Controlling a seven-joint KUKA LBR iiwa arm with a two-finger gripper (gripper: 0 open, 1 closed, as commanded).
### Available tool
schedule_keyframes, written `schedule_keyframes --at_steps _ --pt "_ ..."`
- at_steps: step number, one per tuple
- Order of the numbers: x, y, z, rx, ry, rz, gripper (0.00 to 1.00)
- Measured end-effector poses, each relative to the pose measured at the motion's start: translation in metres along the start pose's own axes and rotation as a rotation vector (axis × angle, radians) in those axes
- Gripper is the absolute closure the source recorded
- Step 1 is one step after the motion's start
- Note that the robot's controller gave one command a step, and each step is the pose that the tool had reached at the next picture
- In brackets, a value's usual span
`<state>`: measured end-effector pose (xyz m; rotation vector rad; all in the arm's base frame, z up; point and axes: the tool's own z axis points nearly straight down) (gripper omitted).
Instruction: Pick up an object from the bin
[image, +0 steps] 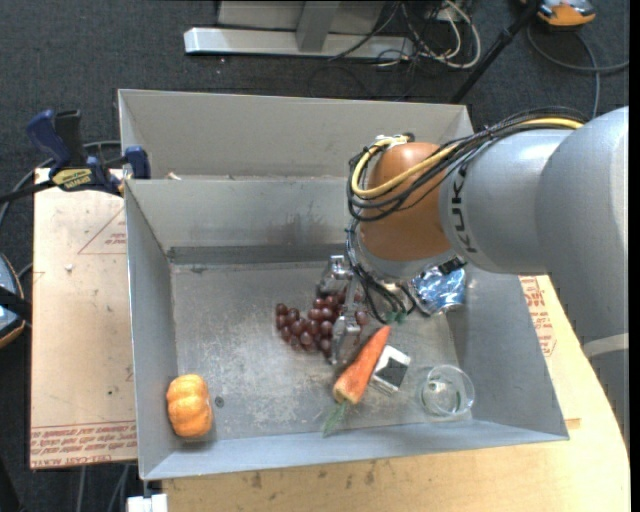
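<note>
My gripper (338, 318) reaches down in the middle of the bin, its metal fingers set into a bunch of dark red grapes (303, 323). The grapes spread to the left of the fingers and partly under them. An orange carrot (361, 366) lies slanted just below and right of the fingers, its green stem end toward the bin's front. A small white and black block (391, 368) rests beside the carrot on its right. The fingers' spread is hidden among the grapes.
A small orange pumpkin (189, 405) sits in the front left corner. A clear glass cup (445, 390) lies at the front right, and a crumpled silver foil wrapper (440, 287) lies at the right behind it. The arm's orange cover and cables hang above the bin's middle.
</note>
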<state>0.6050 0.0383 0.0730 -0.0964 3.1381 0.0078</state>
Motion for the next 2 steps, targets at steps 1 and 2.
schedule_keyframes --at_steps 1,2 --pt "0.0013 0.0006 -0.0046 0.002 -0.001 0.001 0.00" --pt "-0.0037 0.0014 -0.0063 0.001 -0.005 0.001 1.00"
